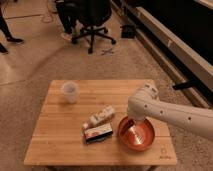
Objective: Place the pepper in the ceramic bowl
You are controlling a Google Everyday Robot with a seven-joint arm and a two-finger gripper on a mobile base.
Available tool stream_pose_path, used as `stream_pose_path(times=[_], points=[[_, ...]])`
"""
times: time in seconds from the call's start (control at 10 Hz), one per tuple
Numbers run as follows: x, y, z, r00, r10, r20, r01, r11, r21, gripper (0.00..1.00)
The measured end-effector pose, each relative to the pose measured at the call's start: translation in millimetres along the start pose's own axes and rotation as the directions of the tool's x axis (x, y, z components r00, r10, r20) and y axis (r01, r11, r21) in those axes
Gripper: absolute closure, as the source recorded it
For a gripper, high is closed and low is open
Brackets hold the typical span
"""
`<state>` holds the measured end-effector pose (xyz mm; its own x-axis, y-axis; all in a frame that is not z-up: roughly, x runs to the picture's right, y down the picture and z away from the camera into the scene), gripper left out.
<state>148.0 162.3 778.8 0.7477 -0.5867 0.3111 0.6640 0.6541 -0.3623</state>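
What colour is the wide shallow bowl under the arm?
Glossy orange-red ceramic bowl, pale-streaked, in the camera view; gripper over it.

counter (55, 142): pale wood, rectangular, on the speckled floor (30, 65)
cup (70, 92): translucent white, upright, near the back left corner
box (98, 133): flat, red-and-white, mid-counter
packet (100, 117): pale, just behind the box
office chair (92, 22): dark, far behind
hand (134, 125): low over the counter's right front

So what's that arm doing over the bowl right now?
Gripper down over the orange bowl, at its left rim. Pepper not visible. Boxes beside the bowl, cup well clear.
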Motion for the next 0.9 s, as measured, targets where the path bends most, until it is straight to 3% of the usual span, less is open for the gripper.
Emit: stream_pose_path(times=[0.2, 0.6, 0.9], points=[[-12, -11, 1, 1.000, -0.007, 0.004, 0.007, 1.000, 0.005, 0.53], [-3, 0, 4, 1.000, 0.012, 0.009, -0.012, 1.000, 0.009, 0.53], [-2, -5, 3, 1.000, -0.002, 0.005, 0.002, 1.000, 0.006, 0.53]])
